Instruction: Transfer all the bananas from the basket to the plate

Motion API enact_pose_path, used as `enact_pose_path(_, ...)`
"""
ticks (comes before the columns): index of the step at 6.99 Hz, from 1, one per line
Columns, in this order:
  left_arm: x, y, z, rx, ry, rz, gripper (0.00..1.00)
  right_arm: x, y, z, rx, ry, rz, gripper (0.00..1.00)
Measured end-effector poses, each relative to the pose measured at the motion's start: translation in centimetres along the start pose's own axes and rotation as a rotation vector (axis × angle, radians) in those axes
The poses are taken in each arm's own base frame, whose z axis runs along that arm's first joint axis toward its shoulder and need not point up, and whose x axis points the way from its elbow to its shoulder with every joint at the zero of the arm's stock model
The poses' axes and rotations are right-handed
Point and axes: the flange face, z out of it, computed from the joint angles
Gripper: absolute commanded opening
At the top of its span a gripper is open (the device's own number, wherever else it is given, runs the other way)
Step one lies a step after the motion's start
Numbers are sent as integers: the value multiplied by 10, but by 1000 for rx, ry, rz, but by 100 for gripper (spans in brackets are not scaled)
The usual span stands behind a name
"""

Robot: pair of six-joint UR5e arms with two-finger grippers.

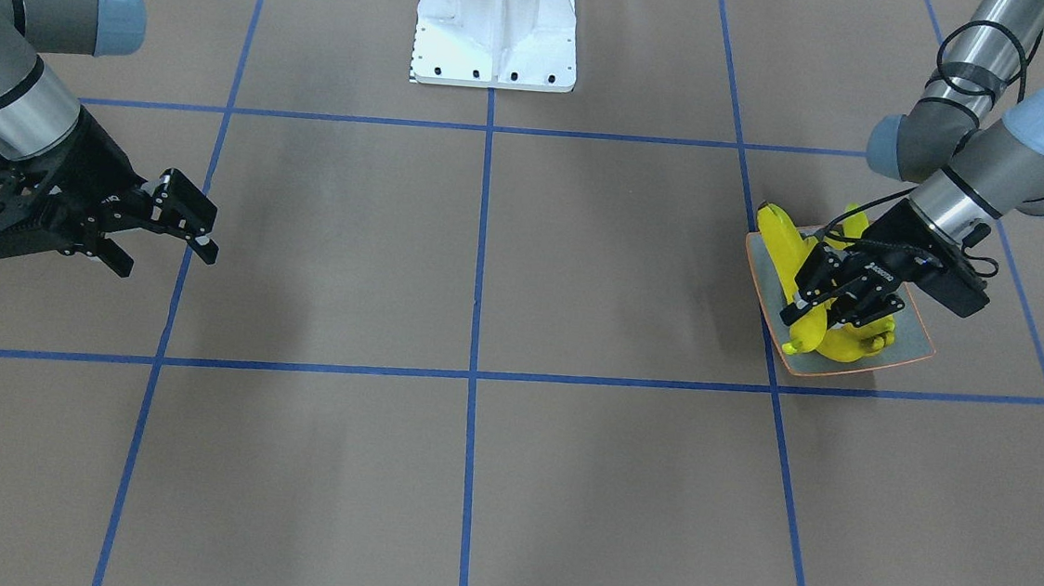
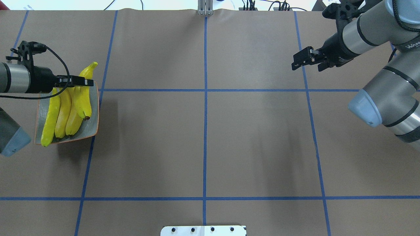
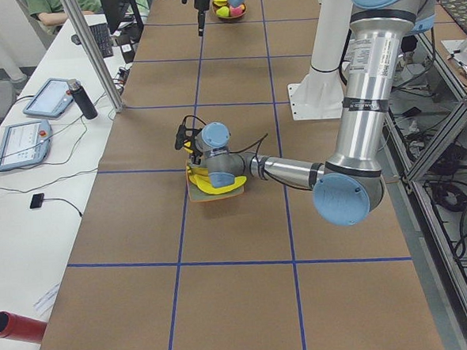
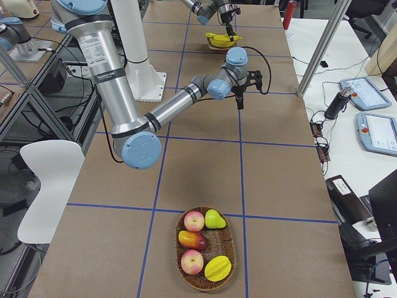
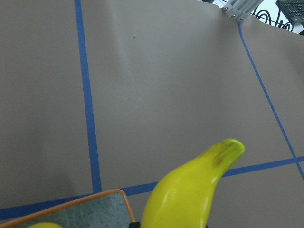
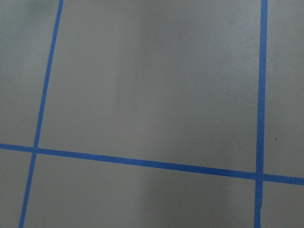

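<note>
The grey-blue plate [image 2: 94, 126] with an orange rim sits at the far left of the overhead view. Three yellow bananas [image 2: 62, 113] lie side by side on it. One more banana [image 2: 86, 98] is held in the air over its right edge, its tip sticking out past the rim. My left gripper [image 2: 78, 81] reaches across the plate and is shut on this banana near its upper end; the wrist view shows the banana [image 5: 190, 194] close under the camera, above the plate corner [image 5: 85, 213]. My right gripper [image 2: 297, 62] is open and empty, above the table at the far right.
A wicker basket [image 4: 205, 248] with apples, a pear and other fruit stands at the table's end on my right; no banana shows in it. The white robot base [image 1: 496, 25] stands at the table's middle edge. Blue tape lines cross the brown tabletop.
</note>
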Motion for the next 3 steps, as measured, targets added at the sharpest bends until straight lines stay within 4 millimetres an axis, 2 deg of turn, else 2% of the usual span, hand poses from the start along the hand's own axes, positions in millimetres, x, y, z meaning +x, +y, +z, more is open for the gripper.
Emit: enact_pose_path(3,-11,15,3,-26,-17,52,0,1,1,0,-1,0,1,100)
